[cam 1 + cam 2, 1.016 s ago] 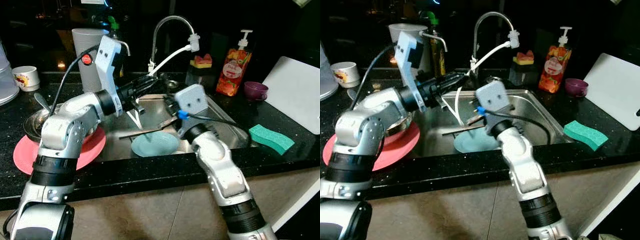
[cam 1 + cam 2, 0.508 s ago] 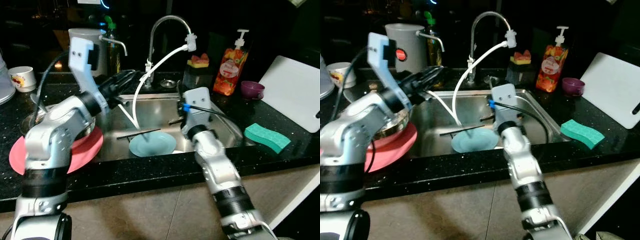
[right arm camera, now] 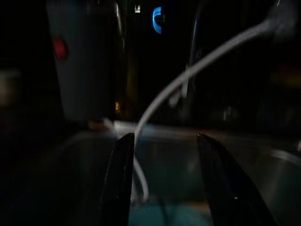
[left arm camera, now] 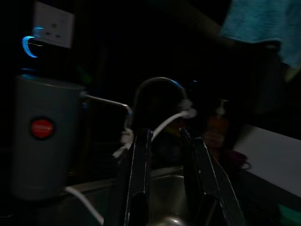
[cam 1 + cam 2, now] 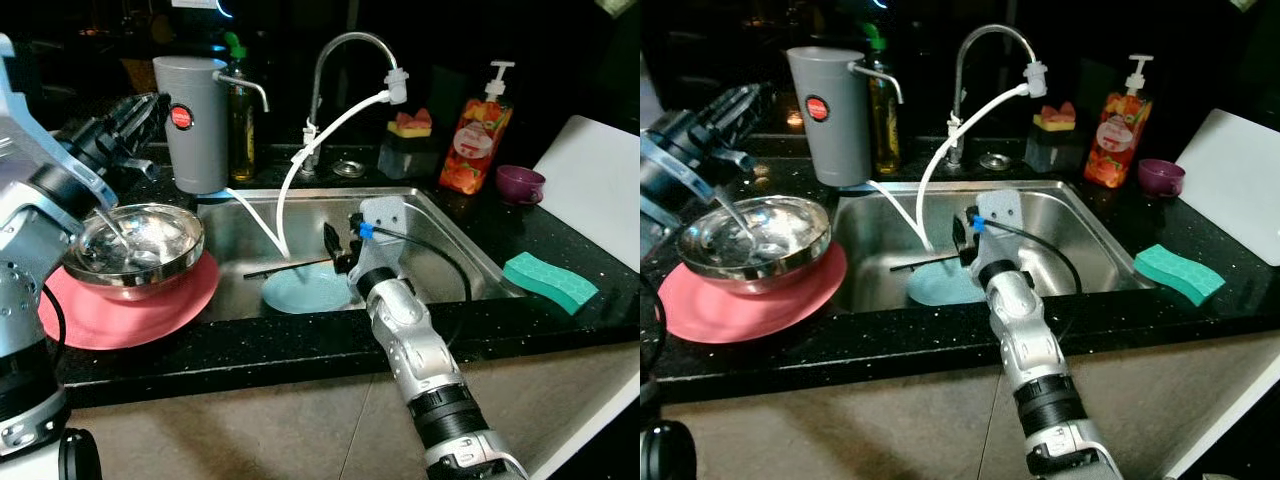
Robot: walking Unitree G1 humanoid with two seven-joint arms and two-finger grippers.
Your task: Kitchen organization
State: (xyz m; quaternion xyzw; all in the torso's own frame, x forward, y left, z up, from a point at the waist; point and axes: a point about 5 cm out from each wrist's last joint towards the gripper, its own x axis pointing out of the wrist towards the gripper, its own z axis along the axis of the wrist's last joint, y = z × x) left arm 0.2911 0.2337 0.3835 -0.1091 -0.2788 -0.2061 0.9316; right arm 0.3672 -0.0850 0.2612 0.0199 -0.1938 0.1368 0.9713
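A light-blue plate [image 5: 303, 292] lies on the sink floor with a thin black utensil [image 5: 283, 268] across its far edge. My right gripper [image 5: 335, 243] hangs inside the sink just right of the plate, open and holding nothing; the right wrist view has its fingers [image 3: 120, 183] spread before the white hose [image 3: 188, 75]. My left gripper [image 5: 140, 112] is raised at the far left, above a steel bowl [image 5: 135, 243] that sits on a pink plate [image 5: 140, 305]. It is open and empty, with its fingers [image 4: 138, 188] aimed toward the faucet [image 4: 155, 89].
A grey canister [image 5: 194, 125] stands behind the bowl. A faucet [image 5: 340, 55] with a white hose [image 5: 330, 135] arcs over the sink [image 5: 450, 245]. On the right counter are a soap bottle [image 5: 478, 130], purple cup [image 5: 522, 184], green sponge [image 5: 550, 281] and white board [image 5: 600, 190].
My left arm has swung back from over the sink to the far left, above the bowl. The right gripper has drawn back and lower in the sink. The camera has shifted.
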